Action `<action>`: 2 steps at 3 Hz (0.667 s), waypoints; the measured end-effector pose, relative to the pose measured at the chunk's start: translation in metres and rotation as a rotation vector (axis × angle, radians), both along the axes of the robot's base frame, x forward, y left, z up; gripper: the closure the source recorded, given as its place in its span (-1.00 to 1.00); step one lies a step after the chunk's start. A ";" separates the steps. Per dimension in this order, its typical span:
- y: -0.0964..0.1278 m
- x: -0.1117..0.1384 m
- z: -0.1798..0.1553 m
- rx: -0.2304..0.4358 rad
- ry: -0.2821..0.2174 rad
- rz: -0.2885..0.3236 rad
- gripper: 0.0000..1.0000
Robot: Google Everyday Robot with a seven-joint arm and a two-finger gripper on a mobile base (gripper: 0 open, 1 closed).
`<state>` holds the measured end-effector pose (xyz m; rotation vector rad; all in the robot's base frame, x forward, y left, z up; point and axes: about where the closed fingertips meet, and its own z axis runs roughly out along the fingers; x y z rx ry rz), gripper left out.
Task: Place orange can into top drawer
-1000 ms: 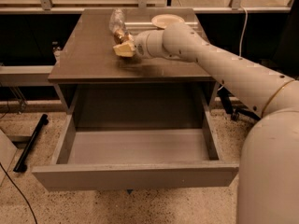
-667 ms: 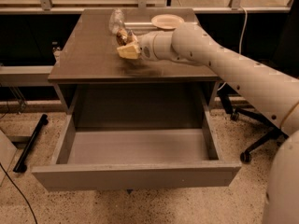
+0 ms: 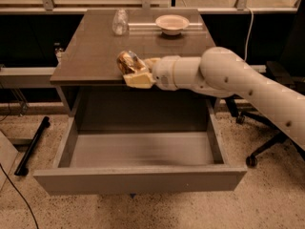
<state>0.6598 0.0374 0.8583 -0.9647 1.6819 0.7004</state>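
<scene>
The orange can (image 3: pixel 127 62), mottled brown-orange with a silvery end, is held in my gripper (image 3: pixel 137 72), tilted, at the front edge of the brown cabinet top (image 3: pixel 95 51). The gripper's cream fingers (image 3: pixel 139 79) are shut on the can from below and the right. The white arm reaches in from the right. The top drawer (image 3: pixel 138 178) is pulled wide open below and in front of the can; its grey inside shows nothing in it.
A clear plastic bottle (image 3: pixel 120 22) and a white bowl (image 3: pixel 172 23) stand at the back of the cabinet top. An office chair base (image 3: pixel 259 151) is at the right. A black bar (image 3: pixel 31 146) lies on the floor at the left.
The gripper has carried the can from the back middle of the cabinet top forward to its front edge, over the back of the open drawer. The view has not shifted.
</scene>
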 end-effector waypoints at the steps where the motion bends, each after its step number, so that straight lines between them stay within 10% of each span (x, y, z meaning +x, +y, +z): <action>1: -0.030 -0.058 -0.004 0.018 0.018 0.022 1.00; 2: -0.069 -0.105 -0.010 0.036 0.046 0.013 1.00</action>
